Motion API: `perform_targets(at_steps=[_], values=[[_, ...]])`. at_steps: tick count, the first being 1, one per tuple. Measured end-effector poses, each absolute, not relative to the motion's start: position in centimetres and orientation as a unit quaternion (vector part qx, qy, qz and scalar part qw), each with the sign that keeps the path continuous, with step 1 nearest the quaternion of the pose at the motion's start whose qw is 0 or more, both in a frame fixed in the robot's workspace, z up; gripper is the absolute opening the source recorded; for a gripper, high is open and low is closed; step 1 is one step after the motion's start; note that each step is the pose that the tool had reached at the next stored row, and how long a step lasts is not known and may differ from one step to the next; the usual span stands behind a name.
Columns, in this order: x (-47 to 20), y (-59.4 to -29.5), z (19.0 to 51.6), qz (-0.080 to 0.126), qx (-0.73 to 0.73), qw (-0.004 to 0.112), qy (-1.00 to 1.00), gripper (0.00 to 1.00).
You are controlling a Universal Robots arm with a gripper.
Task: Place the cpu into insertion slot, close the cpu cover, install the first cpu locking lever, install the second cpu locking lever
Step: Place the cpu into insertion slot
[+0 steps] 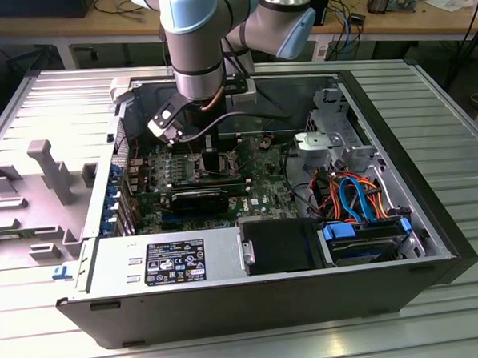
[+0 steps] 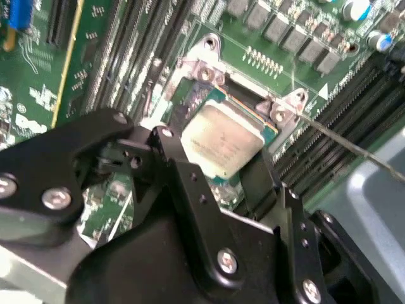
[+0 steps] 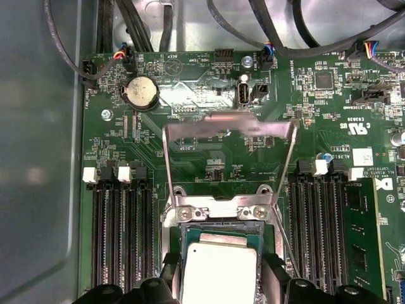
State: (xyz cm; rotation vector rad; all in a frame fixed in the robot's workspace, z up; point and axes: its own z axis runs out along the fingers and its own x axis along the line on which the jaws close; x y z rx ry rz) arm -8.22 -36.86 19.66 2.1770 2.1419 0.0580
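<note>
**Spotter:** Where's the chip right now?

**Me:** My hand (image 3: pixel 221 285) is closed down to the chip's width, with its fingers (image 3: pixel 275 282) on two opposite edges of the cpu (image 3: pixel 219 269). The cpu sits low over the insertion slot (image 3: pixel 218 229). In the exterior view that's a little up and left of the frame's middle, inside the open case (image 1: pixel 253 302). Whether the cpu is fully bedded in the slot, I can't tell.

**Spotter:** What worries you?

**Me:** Tilt, mostly. If one corner rides on the slot's rim, any push down could damage the contacts underneath. Then there's crowding. The cpu cover (image 3: pixel 228 126) stands raised just beyond the slot, and a thin locking lever (image 2: pixel 354 149) runs close beside one finger. If I snag either while letting go, the chip gets dragged off square.
</note>
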Motion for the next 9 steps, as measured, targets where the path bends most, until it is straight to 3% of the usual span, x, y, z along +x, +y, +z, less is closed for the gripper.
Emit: perform_targets(at_steps=[9], values=[[-8.23,-36.87,19.68,0.02,0.712,0.043,0.701,0.62]])
